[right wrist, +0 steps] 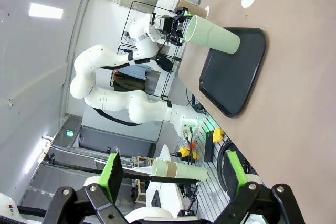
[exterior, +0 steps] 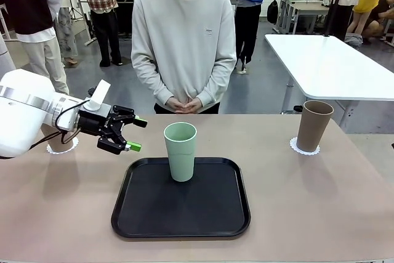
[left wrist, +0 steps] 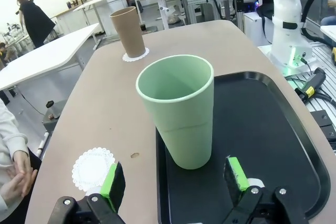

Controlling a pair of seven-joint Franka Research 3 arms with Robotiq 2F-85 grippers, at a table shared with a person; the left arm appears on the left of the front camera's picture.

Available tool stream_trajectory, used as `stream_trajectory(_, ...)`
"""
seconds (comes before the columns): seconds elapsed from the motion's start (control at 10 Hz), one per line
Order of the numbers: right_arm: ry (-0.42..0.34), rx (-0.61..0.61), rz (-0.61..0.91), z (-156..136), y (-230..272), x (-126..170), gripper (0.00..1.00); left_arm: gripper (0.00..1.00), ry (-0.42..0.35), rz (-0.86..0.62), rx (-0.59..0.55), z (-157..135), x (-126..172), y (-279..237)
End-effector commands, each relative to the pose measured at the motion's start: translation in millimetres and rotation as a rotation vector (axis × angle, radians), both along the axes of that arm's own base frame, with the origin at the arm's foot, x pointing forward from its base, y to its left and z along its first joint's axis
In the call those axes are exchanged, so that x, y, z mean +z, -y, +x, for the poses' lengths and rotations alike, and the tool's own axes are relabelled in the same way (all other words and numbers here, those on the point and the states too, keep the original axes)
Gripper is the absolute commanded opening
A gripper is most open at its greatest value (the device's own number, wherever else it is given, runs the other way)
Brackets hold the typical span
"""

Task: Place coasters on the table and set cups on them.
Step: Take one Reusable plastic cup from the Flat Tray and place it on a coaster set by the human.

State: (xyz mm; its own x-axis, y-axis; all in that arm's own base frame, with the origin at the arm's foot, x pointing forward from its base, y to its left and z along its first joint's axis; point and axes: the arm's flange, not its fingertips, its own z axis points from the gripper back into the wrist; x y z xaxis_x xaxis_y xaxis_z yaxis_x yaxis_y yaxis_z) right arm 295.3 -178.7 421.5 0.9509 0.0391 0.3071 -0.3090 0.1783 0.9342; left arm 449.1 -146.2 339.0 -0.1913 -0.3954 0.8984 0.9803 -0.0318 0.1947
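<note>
The mint green cup (exterior: 180, 151) stands upright on the black tray (exterior: 148, 214). My left gripper (exterior: 136, 134) is open just to its left, level with the cup's rim and not touching it; in the left wrist view the cup (left wrist: 178, 111) fills the space ahead of the green pads (left wrist: 112, 180). A tan cup (exterior: 314, 125) sits on a coaster (exterior: 305, 148) at the right. One bare coaster (left wrist: 93, 165) lies beside the tray. Another coaster (exterior: 63, 146) peeks out behind my left arm, its tan cup mostly hidden. My right gripper (right wrist: 173, 170) is open and holds nothing.
A person (exterior: 183, 41) stands at the far edge with hands clasped (exterior: 183, 104). The beige table (exterior: 308, 214) has bare room right of the tray. A white table (exterior: 332, 63) stands behind on the right.
</note>
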Motion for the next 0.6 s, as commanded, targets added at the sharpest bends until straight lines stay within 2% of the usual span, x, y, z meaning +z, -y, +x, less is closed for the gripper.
stream_trajectory(0.0,0.003,0.003,0.008,-1.4,-0.7,-1.3,1.00,1.00,0.050,-0.010,0.029,0.1,-7.5,14.0)
stream_trajectory(0.5,0.003,0.003,0.008,-1.4,-0.7,-1.3,1.00,1.00,0.037,0.015,0.010,-3.4,-19.0,30.8)
